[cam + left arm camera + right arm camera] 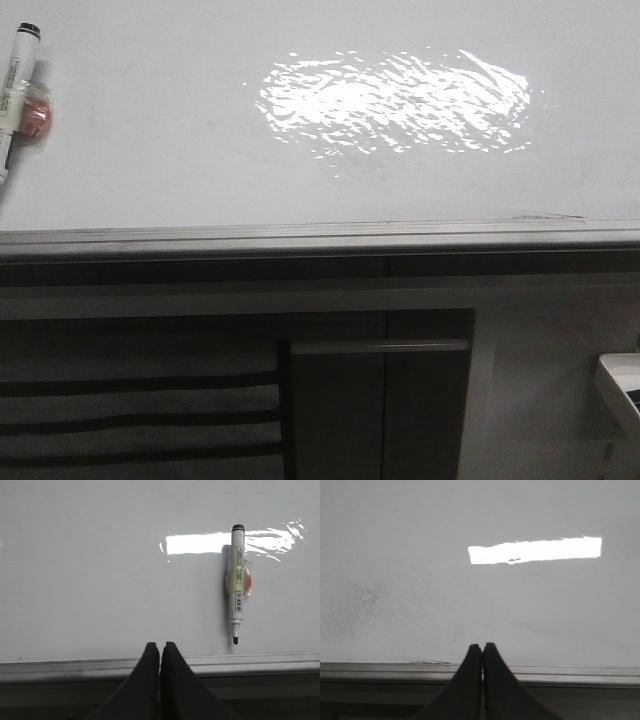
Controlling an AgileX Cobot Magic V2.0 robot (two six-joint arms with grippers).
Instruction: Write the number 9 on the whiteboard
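The whiteboard (150, 150) lies flat and glossy white, with a rippled glare patch (395, 100) and a grey metal edge rail (320, 238) along its near side. No number 9 shows on it in any view. A white marker pen (237, 580) with its black tip bare lies on the board, a yellow and orange lump taped to its barrel; the same marker pen (18, 95) sits at the board's far left in the front view. My left gripper (160, 646) is shut and empty over the rail, apart from the pen. My right gripper (482, 646) is shut and empty over the rail.
Below the rail stands a dark cabinet with slats (140, 410) and a horizontal handle (380, 347). A white object (622, 385) juts in at the lower right. Faint grey smudges (355, 605) mark the board in the right wrist view.
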